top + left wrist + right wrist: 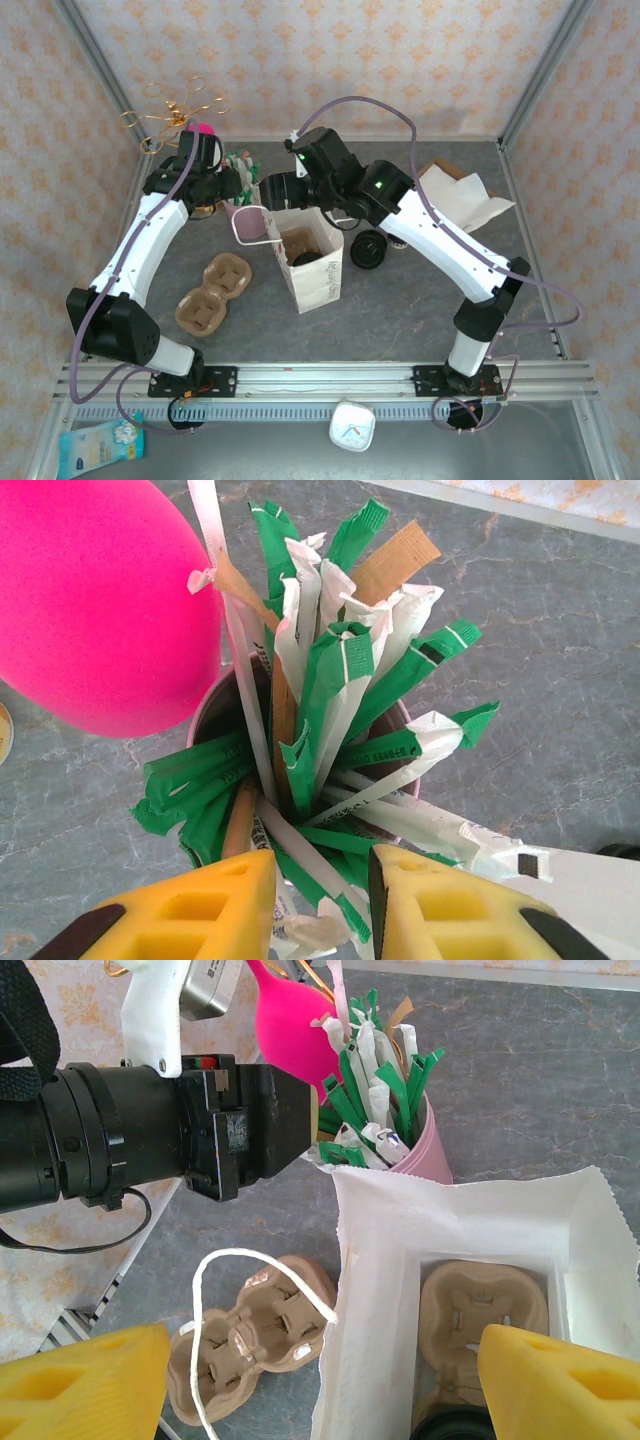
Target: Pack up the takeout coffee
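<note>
At the upper left of the top view, the left arm reaches across the grey worktop [400, 310] to a pink holder [428, 1148] stuffed with green and white paper-wrapped straws. The left hand [322, 865] hangs right over them. Its yellow fingers [200, 910] are drawn close together with straws in the gap, but whether they pinch one cannot be told. This looks like picking an extra for the order.

Below it, at lower left of centre, spare cardboard cup carriers [213, 292] lie flat on the worktop.

At the centre, a white paper bag [325, 285] stands upright with its mouth open, ready for loading. A cup carrier [485, 1310] lies on its floor. The takeout coffee [305, 258] appears as a dark round shape inside the bag, so it is probably already packed.

The right hand [325, 1345] hovers over the bag's mouth, spread wide and holding nothing.

Just right of the bag lies a black lid [368, 248], with white napkins [465, 195] at the upper right.
</note>
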### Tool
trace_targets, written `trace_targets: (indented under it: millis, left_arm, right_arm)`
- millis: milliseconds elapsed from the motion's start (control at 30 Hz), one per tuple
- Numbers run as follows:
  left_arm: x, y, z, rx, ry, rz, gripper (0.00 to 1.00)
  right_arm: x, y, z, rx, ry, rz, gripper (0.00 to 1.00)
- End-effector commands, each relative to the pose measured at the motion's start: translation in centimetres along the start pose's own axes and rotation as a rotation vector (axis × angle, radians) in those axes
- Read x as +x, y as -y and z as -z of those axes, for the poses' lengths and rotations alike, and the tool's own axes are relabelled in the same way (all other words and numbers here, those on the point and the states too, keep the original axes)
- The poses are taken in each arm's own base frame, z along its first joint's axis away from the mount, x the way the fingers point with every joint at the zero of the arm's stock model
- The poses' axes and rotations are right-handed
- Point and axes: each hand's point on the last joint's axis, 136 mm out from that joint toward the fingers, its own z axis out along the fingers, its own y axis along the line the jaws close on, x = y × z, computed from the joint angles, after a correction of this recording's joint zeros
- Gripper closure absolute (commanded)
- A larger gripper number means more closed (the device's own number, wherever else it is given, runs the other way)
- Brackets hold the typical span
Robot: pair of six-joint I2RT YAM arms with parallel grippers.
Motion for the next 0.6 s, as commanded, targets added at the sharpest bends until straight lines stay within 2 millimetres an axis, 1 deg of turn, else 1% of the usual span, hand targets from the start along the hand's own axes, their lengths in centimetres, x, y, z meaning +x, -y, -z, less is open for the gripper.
trace_targets:
  millis: [0,100,267,333,433,567]
  left_arm:
    - [0.04,-0.39,-0.05,-0.04,-0.016,-0.035,0.67]
    - [0.23,0.12,-0.46,-0.015,-0.024,-0.039,0.67]
    - [0.04,0.18,-0.93,-0.017,-0.031,-0.05,0.74]
    - [-0.17,0.31,-0.87,-0.012,-0.025,-0.053,0.76]
    - [-0.11,0.19,-0.84,-0.017,-0.028,-0.055,0.83]
    - [-0.17,0.2,-0.52,-0.017,-0.021,-0.064,0.85]
  right_arm:
    - [-0.16,0.54,-0.26,0.019,0.006,0.007,0.2]
    - [-0.03,0.66,-0.35,0.024,0.002,0.007,0.2]
    - [-0.03,0.67,-0.34,0.024,0.003,0.008,0.2]
    - [-0.05,0.68,-0.38,0.026,0.003,0.008,0.2]
    - [-0.07,0.73,-0.41,0.028,0.003,0.006,0.2]
    - [-0.15,0.67,-0.45,0.025,0.003,0.005,0.2]
